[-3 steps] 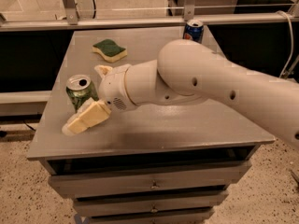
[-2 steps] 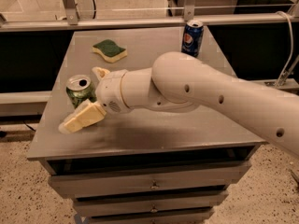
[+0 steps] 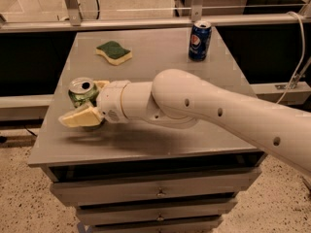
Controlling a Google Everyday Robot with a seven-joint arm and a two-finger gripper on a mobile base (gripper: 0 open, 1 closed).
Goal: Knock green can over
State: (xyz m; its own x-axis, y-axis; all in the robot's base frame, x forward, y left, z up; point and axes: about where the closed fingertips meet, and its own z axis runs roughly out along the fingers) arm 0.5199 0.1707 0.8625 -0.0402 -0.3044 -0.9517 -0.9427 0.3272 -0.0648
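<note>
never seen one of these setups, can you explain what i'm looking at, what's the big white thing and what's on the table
The big white thing is a robot arm. There is one camera, looking down on a grey table; where it is mounted isn't known. At the arm's end is the gripper, with two pale fingers spread open. An upright green can stands between them, and I can't tell whether they touch it. Nothing is lifted. Farther back, a blue Pepsi can stands and a green-and-yellow sponge lies flat.

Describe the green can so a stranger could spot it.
On the grey cabinet top, look near the left edge, where the claw reaches. The green can stands upright between its open fingers; the other can is blue, far back right.
</note>
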